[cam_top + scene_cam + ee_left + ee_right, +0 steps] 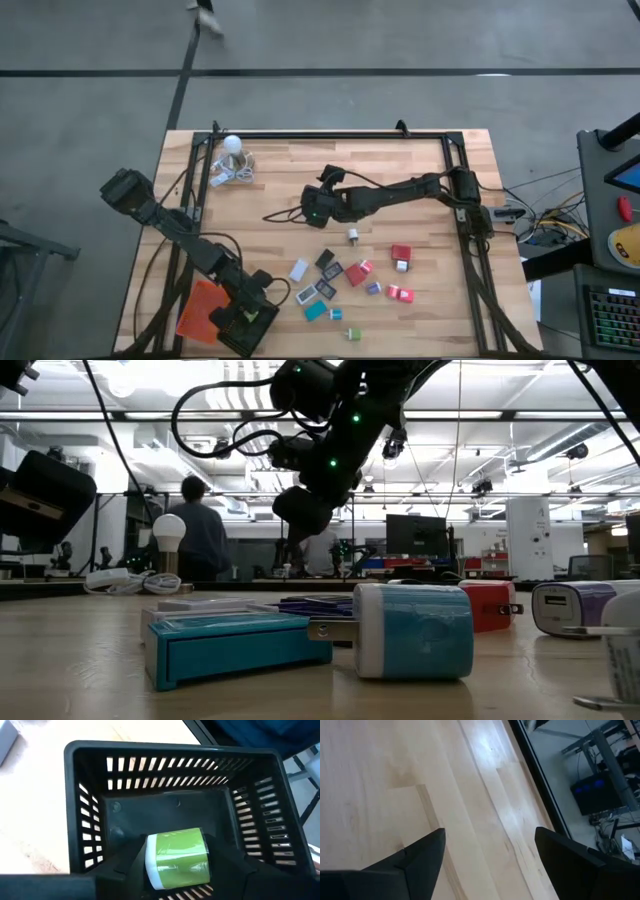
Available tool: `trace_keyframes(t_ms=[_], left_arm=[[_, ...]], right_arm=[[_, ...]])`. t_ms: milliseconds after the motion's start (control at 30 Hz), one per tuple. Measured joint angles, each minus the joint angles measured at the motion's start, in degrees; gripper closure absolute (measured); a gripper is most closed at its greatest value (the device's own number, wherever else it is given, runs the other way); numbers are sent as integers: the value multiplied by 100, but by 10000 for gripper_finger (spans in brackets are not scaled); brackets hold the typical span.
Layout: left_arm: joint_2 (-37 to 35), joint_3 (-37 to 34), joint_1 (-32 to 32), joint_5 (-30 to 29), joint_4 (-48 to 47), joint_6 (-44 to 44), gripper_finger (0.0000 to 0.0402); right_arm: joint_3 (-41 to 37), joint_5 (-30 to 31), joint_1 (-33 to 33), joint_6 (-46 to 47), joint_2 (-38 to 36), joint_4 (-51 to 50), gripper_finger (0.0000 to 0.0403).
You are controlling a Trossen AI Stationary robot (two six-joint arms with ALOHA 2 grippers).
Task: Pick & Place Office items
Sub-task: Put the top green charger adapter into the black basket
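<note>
Left wrist view has the clearest look: the left gripper (177,870) is pinching a green-and-white block (177,857) between its fingers, right over the inside of the black slotted tray (90,825). From above, that tray sits at the table's (420,180) near-left corner, beside the orange tray (203,305). The right gripper (487,855) hangs over bare wood mid-table with its fingers spread wide and nothing between them. The rest of the office items (345,280) are scattered near the front edge, red, teal, white, purple ones; a few are too small to really make out. White bulb (232,145) sits back left.
</note>
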Motion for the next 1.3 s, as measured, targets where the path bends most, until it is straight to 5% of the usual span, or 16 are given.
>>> trace_keyframes(t_ms=[1300], left_arm=[[-30,18,-33,66,-34,-61,227]], right_arm=[[0,-9,4,-599,0,189,92]])
